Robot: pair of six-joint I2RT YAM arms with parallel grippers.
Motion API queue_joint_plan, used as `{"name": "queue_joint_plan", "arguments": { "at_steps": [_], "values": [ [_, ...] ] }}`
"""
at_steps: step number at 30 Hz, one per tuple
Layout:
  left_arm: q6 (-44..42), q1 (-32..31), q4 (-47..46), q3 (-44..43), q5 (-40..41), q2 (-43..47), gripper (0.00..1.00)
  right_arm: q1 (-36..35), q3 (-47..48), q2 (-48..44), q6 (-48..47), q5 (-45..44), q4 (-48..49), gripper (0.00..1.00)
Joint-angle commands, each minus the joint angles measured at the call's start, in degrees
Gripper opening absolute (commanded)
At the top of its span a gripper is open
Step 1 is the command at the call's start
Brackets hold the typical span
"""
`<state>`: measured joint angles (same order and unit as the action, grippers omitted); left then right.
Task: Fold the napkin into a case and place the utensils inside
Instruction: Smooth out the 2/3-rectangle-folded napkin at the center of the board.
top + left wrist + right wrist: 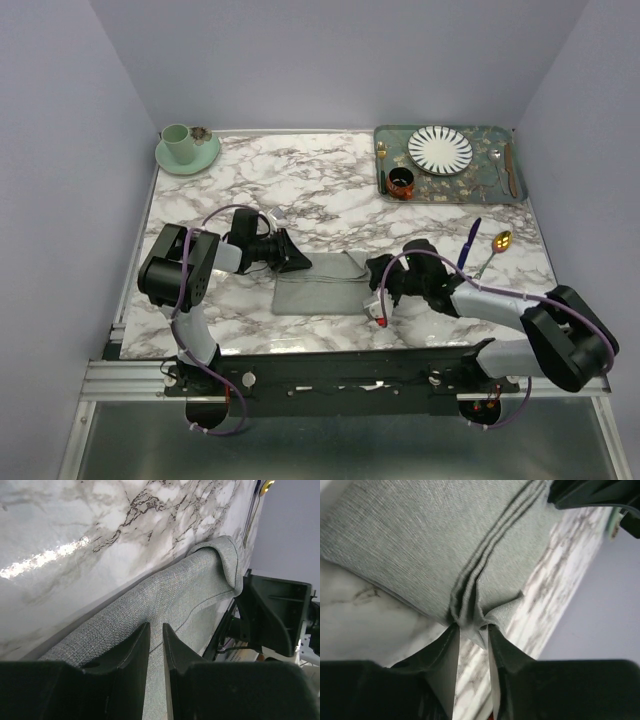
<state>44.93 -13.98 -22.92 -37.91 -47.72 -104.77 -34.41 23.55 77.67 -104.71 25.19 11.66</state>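
marble table (330,195), napkin (320,285), tray (470,192), saucer (190,160), utensils (470,240)

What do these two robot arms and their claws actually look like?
The left arm and right arm are chains of chunky black joint housings linked by pale grey tubes, each trailing a looping purple cable. The left claw and right claw are matte black, each with two flat, tapered fingers.

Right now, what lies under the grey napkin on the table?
Only the marble table shows around the napkin. The cloth covers what is beneath it and inside its folds. The blue-handled utensil and the spoon lie uncovered to its right.
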Motion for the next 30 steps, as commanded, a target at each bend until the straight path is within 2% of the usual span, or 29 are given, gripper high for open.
{"name": "queue_joint_plan", "arguments": {
  "at_steps": [1,6,9,10,12,13,14,15,16,20,25,30],
  "values": [
    [-1.16,0.18,2.7,1.26,4.3,-2.46,0.3,0.31,0.53,-8.21,9.15,-3.57,-5.06,0.59],
    [-1.24,0.18,2.7,1.7,4.66,-2.19,0.3,0.31,2.11,-14.82,14.43,-4.8,-11.39,0.6],
    [-1.25,0.18,2.53,1.88,4.66,-2.02,0.29,0.49,7.61,-17.2,23.56,-4.98,-17.97,0.6],
    [-1.16,0.18,2.53,1.88,4.66,-1.93,0.29,0.66,9.48,-17.03,31.07,-4.8,-20.42,0.59],
    [-1.16,0.0,2.35,1.88,4.57,-1.84,0.29,0.75,17.09,-14.05,39.54,-4.71,-23.76,0.58],
    [-1.16,-0.08,2.26,2.05,4.66,-1.67,0.29,0.75,20.19,-12.47,48.54,-4.62,-24.49,0.57],
    [-1.07,-0.17,2.0,2.14,4.66,-1.58,0.29,0.93,23.0,-10.37,53.42,-4.8,-25.28,0.56],
    [-0.9,-0.26,1.83,2.23,4.66,-1.58,0.29,0.93,25.82,-6.17,57.9,-4.45,-28.07,0.56],
    [-0.81,-0.43,1.74,2.4,4.75,-1.49,0.29,0.93,32.02,-3.43,66.56,-4.27,-29.14,0.54],
    [-0.54,-0.52,1.12,2.58,4.75,-1.14,0.29,1.98,43.23,7.13,85.78,-2.09,-33.89,0.52],
    [-0.54,-0.52,1.03,2.67,4.66,-0.87,0.29,4.26,47.11,17.31,103.96,3.63,-34.34,0.48],
    [-0.54,-0.61,0.94,3.02,4.57,0.0,0.29,8.83,44.49,24.36,114.97,11.97,-31.8,0.46]
  ]
}}
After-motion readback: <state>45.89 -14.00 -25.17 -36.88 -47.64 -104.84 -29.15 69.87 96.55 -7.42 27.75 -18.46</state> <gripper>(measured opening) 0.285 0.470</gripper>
